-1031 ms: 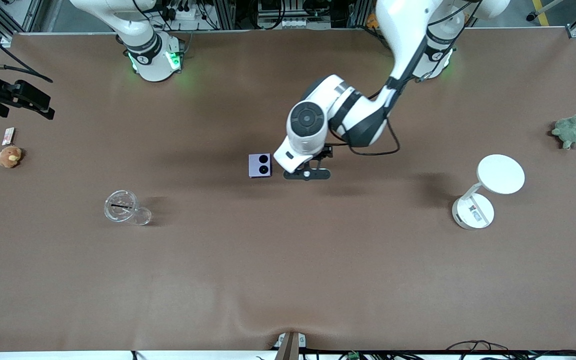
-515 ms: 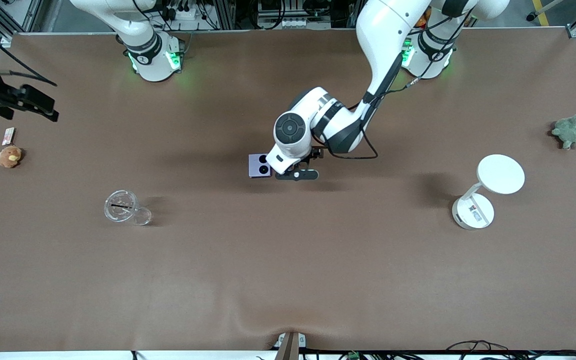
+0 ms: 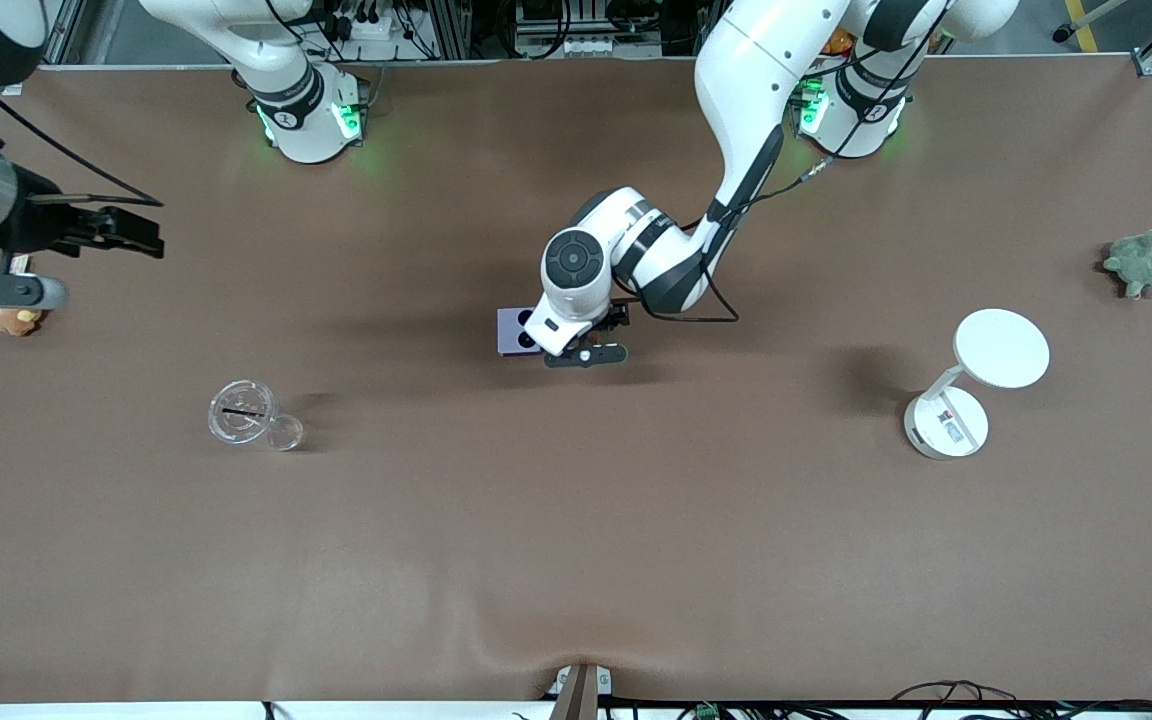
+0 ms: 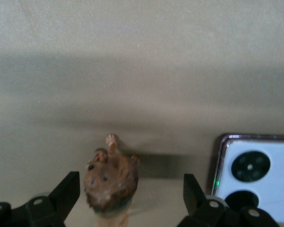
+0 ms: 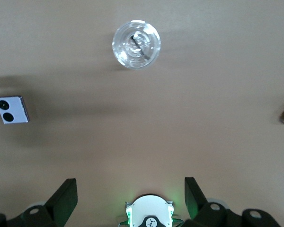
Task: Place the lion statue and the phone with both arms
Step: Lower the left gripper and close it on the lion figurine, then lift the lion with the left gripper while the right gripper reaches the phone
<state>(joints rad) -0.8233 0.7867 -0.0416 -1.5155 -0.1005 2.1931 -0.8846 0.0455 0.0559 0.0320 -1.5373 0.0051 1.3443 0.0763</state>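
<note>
Front view first: we see a clear glass cup (image 3: pixel 241 412) with a dark stick in it, nearest the camera on the brown table (image 3: pixel 576 540). Farther off, the phone (image 3: pixel 514 332) lies mid-table, the left gripper (image 4: pixel 130 198) spread wide around the lion statue (image 4: pixel 110 182) (just beside the phone). The right gripper (image 5: pixel 128 196) hangs open over the right arm's end.

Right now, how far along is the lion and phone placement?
Not done yet: the phone lies flat mid-table, ungripped. In hand: the lion statue stands on the table beside it, between the left gripper's open fingers, not clamped. I cannot tell whether it is released or about to be grasped. The right gripper hangs open and empty over its own end of the table. Probably left: grasping the lion statue and placing it, unless it has already been released.
</note>
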